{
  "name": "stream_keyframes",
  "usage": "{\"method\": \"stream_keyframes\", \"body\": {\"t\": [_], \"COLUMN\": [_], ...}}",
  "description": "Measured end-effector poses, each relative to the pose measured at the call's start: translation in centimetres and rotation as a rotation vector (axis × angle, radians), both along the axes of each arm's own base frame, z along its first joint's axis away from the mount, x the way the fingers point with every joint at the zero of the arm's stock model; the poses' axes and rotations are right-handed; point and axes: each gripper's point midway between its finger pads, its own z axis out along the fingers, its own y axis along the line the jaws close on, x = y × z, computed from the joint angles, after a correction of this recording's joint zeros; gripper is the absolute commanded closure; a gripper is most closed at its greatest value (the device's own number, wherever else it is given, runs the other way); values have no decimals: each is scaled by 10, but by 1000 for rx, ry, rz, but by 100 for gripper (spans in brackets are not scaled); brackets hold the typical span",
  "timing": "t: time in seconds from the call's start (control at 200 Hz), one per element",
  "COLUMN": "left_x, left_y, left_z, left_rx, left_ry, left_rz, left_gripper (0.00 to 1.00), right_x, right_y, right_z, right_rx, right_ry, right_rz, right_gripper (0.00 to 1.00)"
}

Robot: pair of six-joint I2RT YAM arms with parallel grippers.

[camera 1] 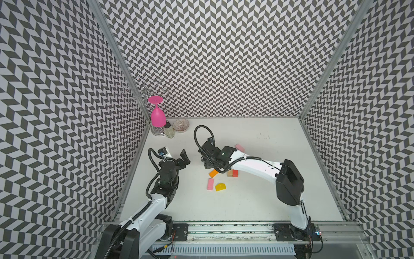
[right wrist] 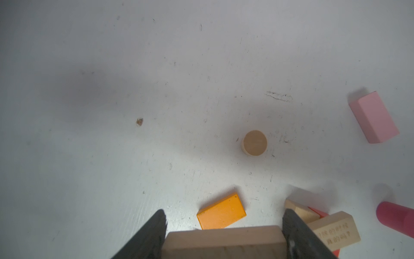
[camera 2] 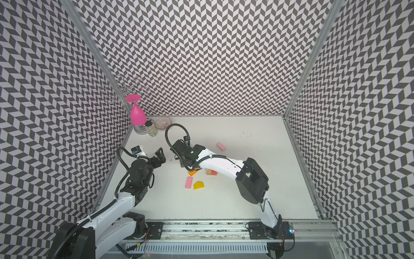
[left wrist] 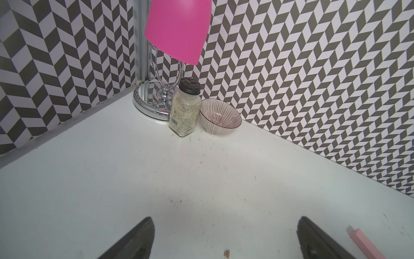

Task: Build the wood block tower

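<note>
Nearest the arm bases, the yellow house-shaped block [camera 1: 220,186] and a pink bar [camera 1: 210,184] are seen lying flat on the surface [camera 1: 246,206]. No tower is judged to have been started, and the wood blocks are scattered, a few of them together. Just beyond, a tan block [right wrist: 224,241] is clamped end to end between the partly closed fingers of the right end effector [right wrist: 224,218], presumably as a base piece, with an orange block [right wrist: 221,212] and a tan-and-red cluster [right wrist: 333,228] close by. Farther off, the left end effector [left wrist: 225,220] is held fully spread and empty above bare surface, probably to be out of the way, and a tan cylinder [right wrist: 255,142] and a pale pink block [right wrist: 374,116] are seen farthest back.
</note>
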Motion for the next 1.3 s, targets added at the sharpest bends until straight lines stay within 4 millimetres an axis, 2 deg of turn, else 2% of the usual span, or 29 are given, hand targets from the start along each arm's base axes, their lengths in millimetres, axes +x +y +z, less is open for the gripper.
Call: {"method": "stream_keyframes", "body": {"t": [0.145,0.321,0.411,0.556,0.731,0.972,1.297], "left_x": [0,0,0,0,0,0,0], "left_y": [0,0,0,0,0,0,0], "left_z": [0,0,0,0,0,0,0], "left_rx": [0,0,0,1,1,1,0], "left_ry": [0,0,0,0,0,0,0], "left_rz": [0,0,0,0,0,0,0], "left_gripper": [0,0,0,0,0,0,0], "right_x": [-26,-51,-59,-66,-67,-62,-54], "right_y": [-36,-82,-95,-108,-105,-92,-97], "right_z": [8,2,-8,-37,-59,-60,-78], "right_rx": [1,-3,-9,-52,-85,-56,-89], "right_ry": [-29,-48,-53,-31,-9,-27,3], "right_rz": [14,12,12,18,43,80,77], "right_gripper": [33,35,36,37,37,37,37]}}
